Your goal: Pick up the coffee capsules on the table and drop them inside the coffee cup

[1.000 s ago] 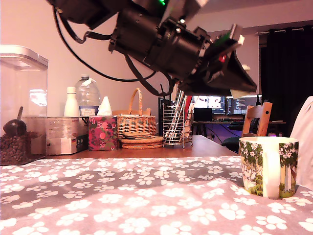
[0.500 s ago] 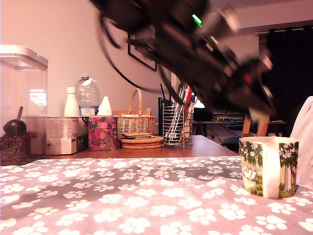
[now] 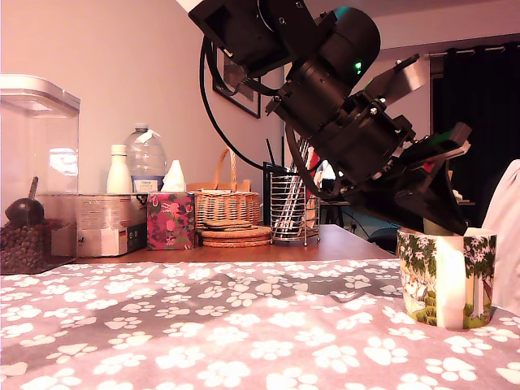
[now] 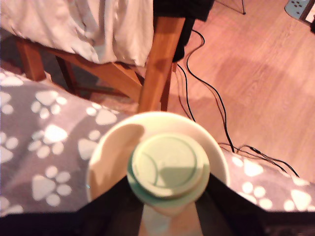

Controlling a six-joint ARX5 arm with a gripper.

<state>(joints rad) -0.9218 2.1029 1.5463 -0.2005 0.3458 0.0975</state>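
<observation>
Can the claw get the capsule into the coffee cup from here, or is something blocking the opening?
Probably yes. The claw, shut on the capsule, hangs right over the coffee cup, and the wrist view shows the capsule centred over the open mouth with nothing between them.

Coffee cup [image 3: 446, 276]: large white mug printed with green trees, standing upright on the bench [image 3: 203, 333] at the exterior view's right; the wrist view shows its round open mouth.
Coffee capsule [image 4: 169, 168]: pale cream-yellow pod with a round rim, flat face toward the wrist camera, held in the end effector [image 3: 449, 218] just above the cup's mouth.
Bench: greyish-mauve cloth with white paw prints.
</observation>
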